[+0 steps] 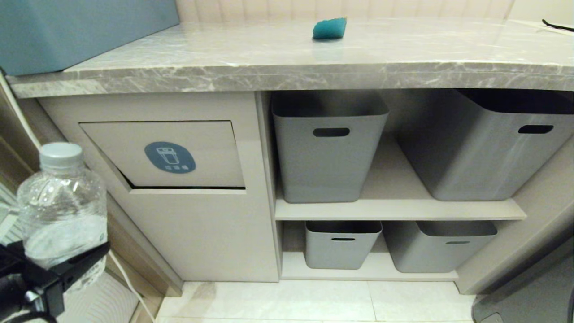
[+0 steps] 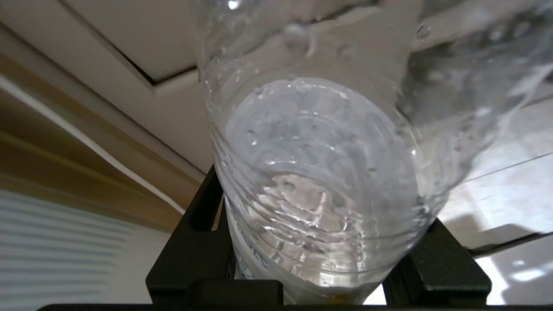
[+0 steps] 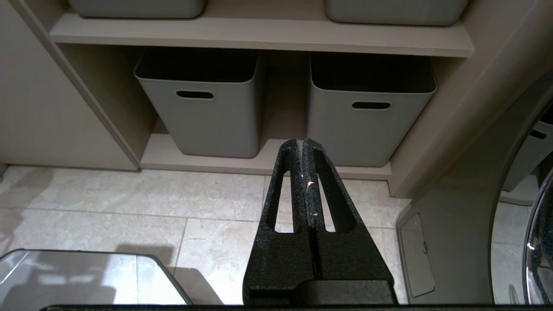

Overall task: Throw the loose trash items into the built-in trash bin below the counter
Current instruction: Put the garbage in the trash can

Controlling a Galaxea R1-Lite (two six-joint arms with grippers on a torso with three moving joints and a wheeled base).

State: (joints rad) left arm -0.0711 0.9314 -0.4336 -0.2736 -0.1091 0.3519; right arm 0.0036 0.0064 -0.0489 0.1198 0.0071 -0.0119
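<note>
My left gripper (image 1: pixel 49 269) is shut on the clear plastic bottle (image 1: pixel 60 211), which stands upright with its pale grey cap on top, low at the left of the head view. In the left wrist view the bottle (image 2: pixel 319 181) sits between both black fingers (image 2: pixel 194 242). The built-in trash bin's flap (image 1: pixel 175 154), marked with a blue oval sticker, lies up and to the right of the bottle, tilted slightly ajar. A teal wedge (image 1: pixel 329 28) rests far back on the marble counter (image 1: pixel 251 63). My right gripper (image 3: pixel 301 144) hangs shut and empty above the floor tiles, facing the lower shelf.
Two grey tubs (image 1: pixel 327 143) sit on the upper shelf right of the bin, and two smaller ones (image 1: pixel 343 244) on the lower shelf. A blue-grey box (image 1: pixel 76 31) stands on the counter's left end. A white cable (image 1: pixel 130 282) runs down beside the cabinet.
</note>
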